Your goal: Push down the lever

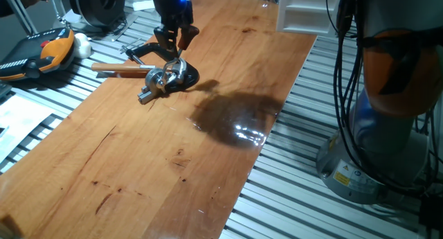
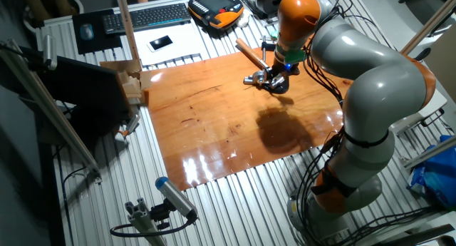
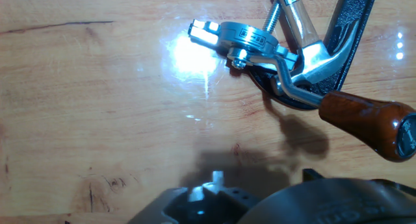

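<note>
Tool over the lever

We see the lever (image 3: 361, 120), shiny rod and reddish-brown knob, at the hand view's three o'clock; the tool's opening we cannot tell.

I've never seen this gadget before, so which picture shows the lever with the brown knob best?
The hand view: the lever is large on the right, shiny rod and reddish-brown knob sharp. In one fixed view it is small beneath the gripper; in the other fixed view it is tiny.
</note>
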